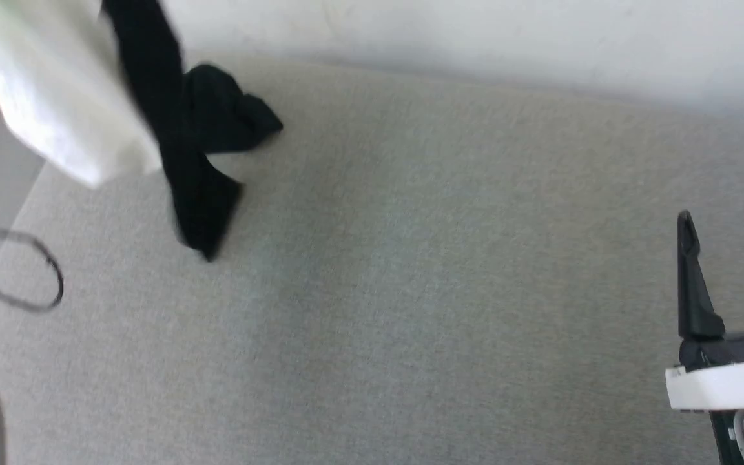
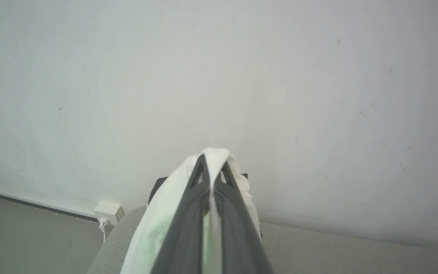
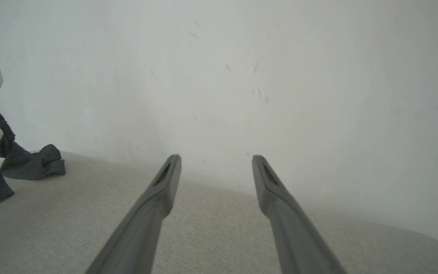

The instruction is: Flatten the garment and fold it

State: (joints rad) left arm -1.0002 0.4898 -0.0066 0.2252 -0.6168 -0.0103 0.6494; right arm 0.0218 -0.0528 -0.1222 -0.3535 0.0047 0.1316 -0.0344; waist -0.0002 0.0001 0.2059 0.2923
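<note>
The left claw [image 2: 213, 167] is pinching a white fold of the garment [image 1: 68, 97], holding it up over the tabletop's [image 1: 411, 290] far left corner with the black sleeves trailing onto the surface, probably to let it hang open. The right claw [image 1: 719, 213] is hovering spread wide, well apart.

Plain bare room, kind unclear: grey fabric table [image 1: 411, 290] against scuffed white wall [image 1: 475, 32]

What's around me
Grey fabric tabletop [image 1: 411, 290] w/ white wall [image 1: 507, 39] behind; dark cable loop [image 1: 57, 278] at its left edge; white socket [image 2: 108, 210] low on wall.
</note>
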